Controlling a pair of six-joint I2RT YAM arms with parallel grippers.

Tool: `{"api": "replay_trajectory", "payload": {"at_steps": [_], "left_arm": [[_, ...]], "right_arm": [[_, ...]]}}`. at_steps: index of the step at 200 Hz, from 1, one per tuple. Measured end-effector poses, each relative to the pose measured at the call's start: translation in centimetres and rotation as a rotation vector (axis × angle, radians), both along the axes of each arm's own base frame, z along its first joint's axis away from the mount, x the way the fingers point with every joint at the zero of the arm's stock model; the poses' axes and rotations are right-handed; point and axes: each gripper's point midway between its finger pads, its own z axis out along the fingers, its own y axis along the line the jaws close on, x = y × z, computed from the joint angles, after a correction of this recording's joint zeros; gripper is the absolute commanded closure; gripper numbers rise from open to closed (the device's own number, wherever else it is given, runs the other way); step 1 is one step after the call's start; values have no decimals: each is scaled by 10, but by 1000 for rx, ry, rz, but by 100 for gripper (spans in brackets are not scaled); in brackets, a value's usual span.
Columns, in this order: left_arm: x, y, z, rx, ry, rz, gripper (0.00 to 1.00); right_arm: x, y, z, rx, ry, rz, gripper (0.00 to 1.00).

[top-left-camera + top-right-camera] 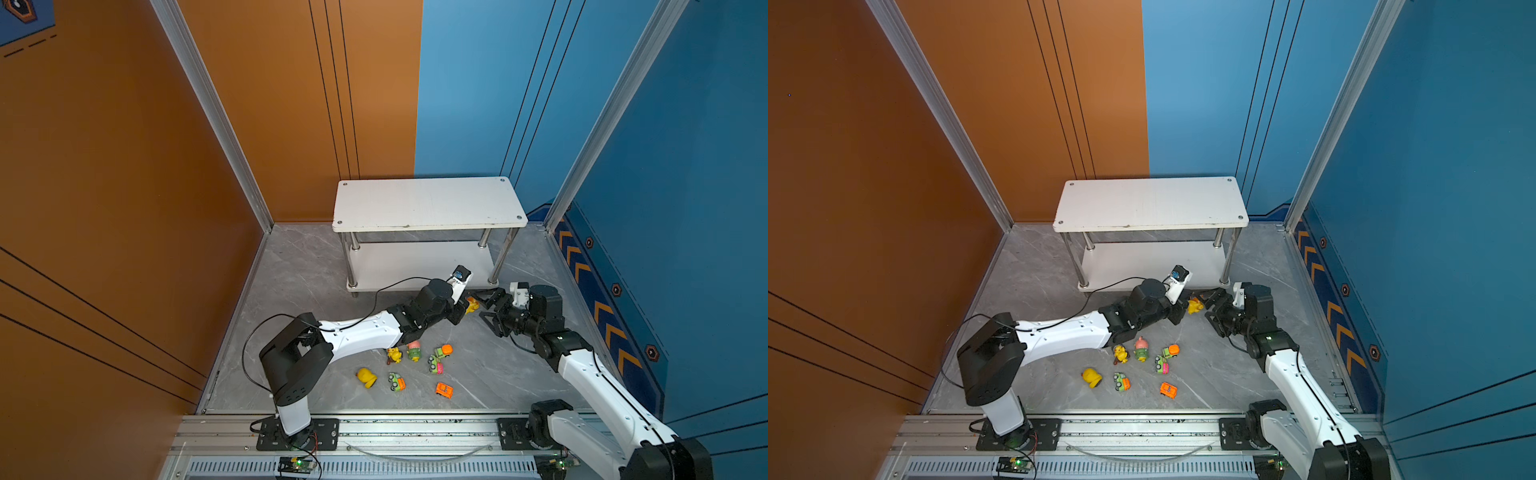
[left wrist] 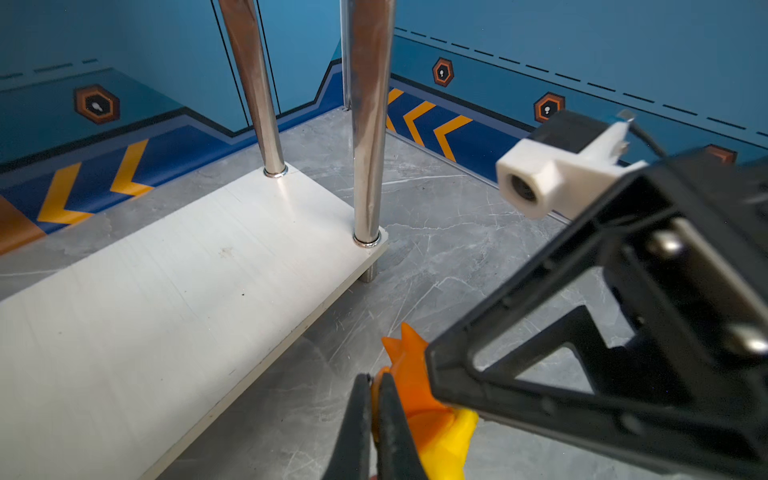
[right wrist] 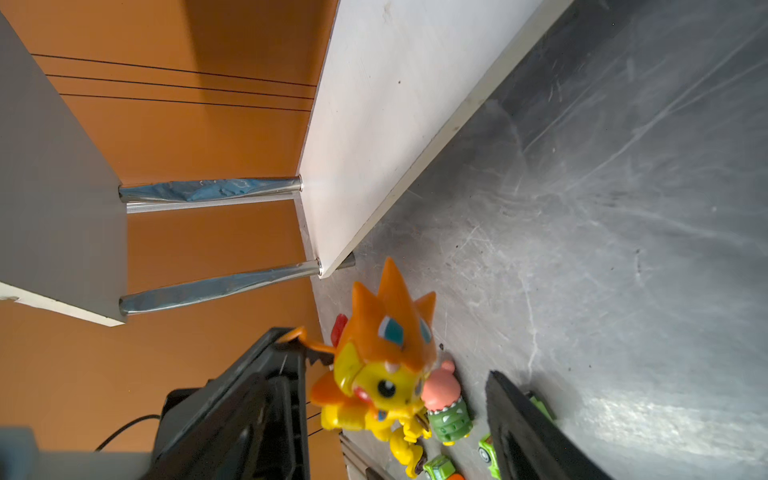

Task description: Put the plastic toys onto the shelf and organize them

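Note:
The shelf [image 1: 428, 203] [image 1: 1150, 203] stands at the back with both white boards bare; its lower board [image 2: 166, 291] [image 3: 395, 104] shows in both wrist views. An orange and yellow animal figurine [image 1: 472, 305] [image 1: 1195, 306] [image 2: 419, 399] [image 3: 386, 365] hangs just in front of the shelf's right front leg. My left gripper [image 1: 463, 309] [image 2: 376, 380] is shut on a thin orange part of it. My right gripper [image 1: 482, 306] [image 3: 390, 355] stands open, one finger on either side of the figurine. Several more toys lie on the floor nearer the front.
On the grey floor lie a yellow figurine [image 1: 366, 377], another yellow figurine [image 1: 394, 355], a pink and green figurine [image 1: 414, 350], a green and orange car [image 1: 397, 381], an orange car [image 1: 444, 390] and two more cars [image 1: 444, 351] [image 1: 435, 366]. Orange and blue walls close in the sides.

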Motion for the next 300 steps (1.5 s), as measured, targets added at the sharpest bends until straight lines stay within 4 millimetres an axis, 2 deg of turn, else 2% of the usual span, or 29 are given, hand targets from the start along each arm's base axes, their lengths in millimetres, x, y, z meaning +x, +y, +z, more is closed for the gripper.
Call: {"api": "replay_trajectory", "payload": {"at_steps": [28,99,110,138,155,187,235,248,260,265,282,300], "left_arm": [[-9,5,8,23,-55,8,100],[-25,-1,12,72,-138,7,100],[-26,-1,12,75,-143,6,100],[-26,-1,14,80,-151,7,100],[-27,-1,13,83,-153,5,100],[-26,0,15,80,-157,13,100],[-24,1,16,73,-163,25,100],[-24,2,16,73,-164,28,88],[-24,2,17,72,-169,30,65],[-23,2,19,62,-167,37,59],[-22,3,27,39,-176,48,47],[-22,9,37,-3,-179,76,46]], "right_arm": [[-4,2,4,39,18,-6,28],[-6,5,-7,87,63,-31,30],[-4,6,-9,90,66,-33,34],[0,8,-10,102,58,-33,55],[3,9,-6,109,39,-33,59],[4,9,-3,111,27,-33,58],[5,10,-1,118,23,-38,76],[5,10,-1,117,22,-37,80],[5,11,-1,111,19,-34,81],[4,12,-2,104,16,-30,82],[2,14,-4,51,6,-9,84],[4,15,3,-39,-31,8,85]]}}
